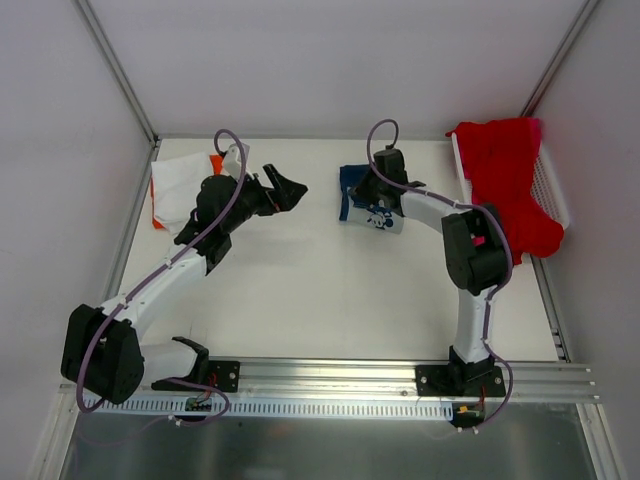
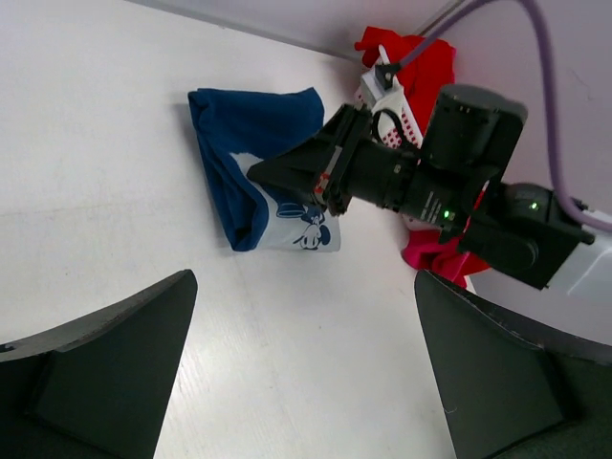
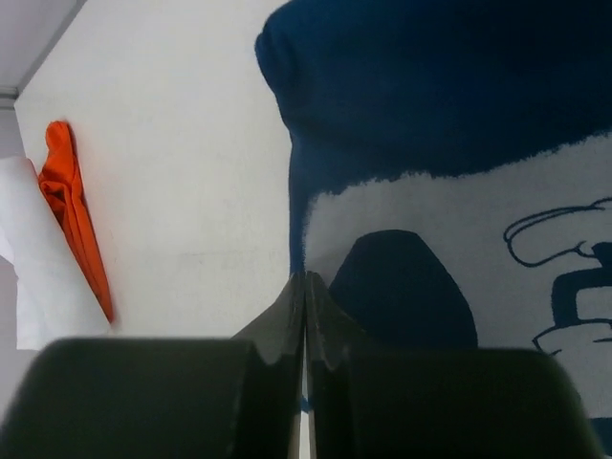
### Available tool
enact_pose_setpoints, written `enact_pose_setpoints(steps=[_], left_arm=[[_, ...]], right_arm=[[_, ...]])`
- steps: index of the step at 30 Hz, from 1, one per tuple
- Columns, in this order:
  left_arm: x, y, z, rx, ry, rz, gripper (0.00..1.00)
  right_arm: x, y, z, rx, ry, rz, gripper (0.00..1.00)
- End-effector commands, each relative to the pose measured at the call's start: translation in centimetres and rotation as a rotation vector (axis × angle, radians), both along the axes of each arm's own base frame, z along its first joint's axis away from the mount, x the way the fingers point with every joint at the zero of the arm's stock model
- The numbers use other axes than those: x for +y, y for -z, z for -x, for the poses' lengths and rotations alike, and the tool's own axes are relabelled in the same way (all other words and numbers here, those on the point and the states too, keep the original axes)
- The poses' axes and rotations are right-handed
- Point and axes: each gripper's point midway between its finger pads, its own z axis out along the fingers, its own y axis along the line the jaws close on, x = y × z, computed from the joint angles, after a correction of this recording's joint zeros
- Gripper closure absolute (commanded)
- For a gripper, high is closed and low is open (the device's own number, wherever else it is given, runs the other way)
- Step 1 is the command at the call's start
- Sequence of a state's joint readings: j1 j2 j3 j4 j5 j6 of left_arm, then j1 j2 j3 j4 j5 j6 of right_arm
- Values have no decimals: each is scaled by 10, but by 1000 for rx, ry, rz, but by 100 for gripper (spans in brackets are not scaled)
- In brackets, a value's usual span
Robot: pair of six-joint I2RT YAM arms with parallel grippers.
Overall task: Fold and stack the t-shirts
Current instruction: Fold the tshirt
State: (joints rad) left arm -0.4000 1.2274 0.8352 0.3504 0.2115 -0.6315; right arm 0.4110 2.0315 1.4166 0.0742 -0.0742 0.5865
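The worktop is white and matt, with a faint grain. Near its far edge lies a navy t-shirt of soft, matt cloth, creased at the fold. Its white print looks flat and a little smoother. At the far right corner a red t-shirt of soft matt cloth drapes over a white mesh basket of plastic. At the far left corner lie a white t-shirt and an orange t-shirt, both matt cloth. The left gripper and right gripper have matt black plastic fingers. A brushed metal rail lines the near edge.
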Motion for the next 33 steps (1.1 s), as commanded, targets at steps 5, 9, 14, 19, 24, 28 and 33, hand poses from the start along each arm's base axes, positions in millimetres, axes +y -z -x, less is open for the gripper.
enact_pose_setpoints(steps=[5,9,14,19,24,28,33], left_arm=[[2,4,-3,-9,-17,-24,1],[-6,11,-9,17,-1,4,1],[-13,14,-9,35,28,24,1],[-15,13,-2,27,39,19,1],[-24,31,9,90,76,92,1],[-28,62,17,124,74,231,1],[-44,73,9,163,69,445,1]], right_arm=[[-50,26,57,59,271,12,99],[-74,44,93,91,361,160,99],[-74,48,90,77,326,223,100],[-49,20,74,-17,229,155,99],[-37,-92,71,-227,149,200,82],[-56,-174,101,-309,119,295,5],[-99,-244,163,-414,128,310,1]])
